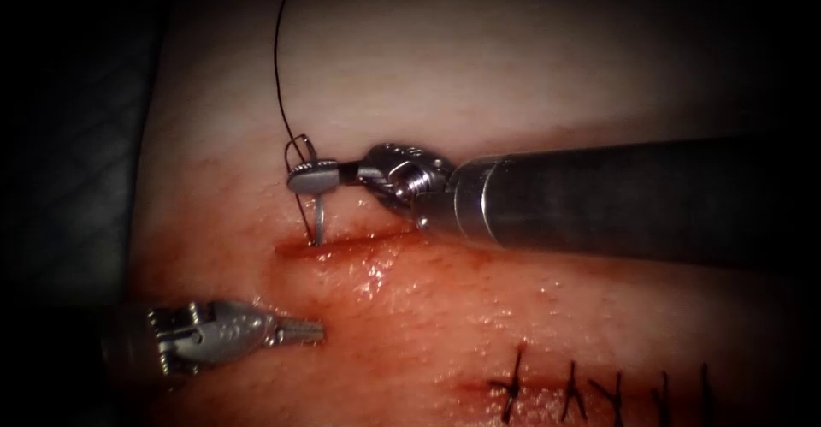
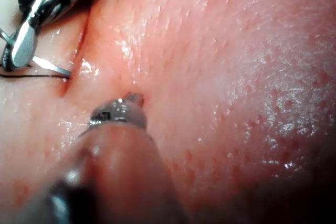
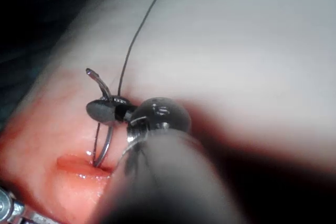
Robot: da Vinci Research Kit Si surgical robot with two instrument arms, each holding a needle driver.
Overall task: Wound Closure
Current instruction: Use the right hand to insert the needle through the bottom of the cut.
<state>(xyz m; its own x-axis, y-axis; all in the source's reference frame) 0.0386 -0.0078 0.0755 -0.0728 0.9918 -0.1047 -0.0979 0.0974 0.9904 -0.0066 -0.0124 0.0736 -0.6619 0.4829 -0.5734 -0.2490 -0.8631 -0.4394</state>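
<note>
Right tool (image 1: 310,176) clamped on the needle (image 1: 317,219) near its middle, tip in the cut (image 1: 342,246), thread (image 1: 278,59) above, left tool (image 1: 304,333) closed, holding nothing, old stitches (image 1: 590,388) nearby

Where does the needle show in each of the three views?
Endoscope view: the needle hangs from the right tool, point at the left end of the open cut.
Left wrist view: the needle reaches from the right tool to the cut.
Right wrist view: the needle drops from the right tool to the cut.
Shared landmark: the cut.
</note>
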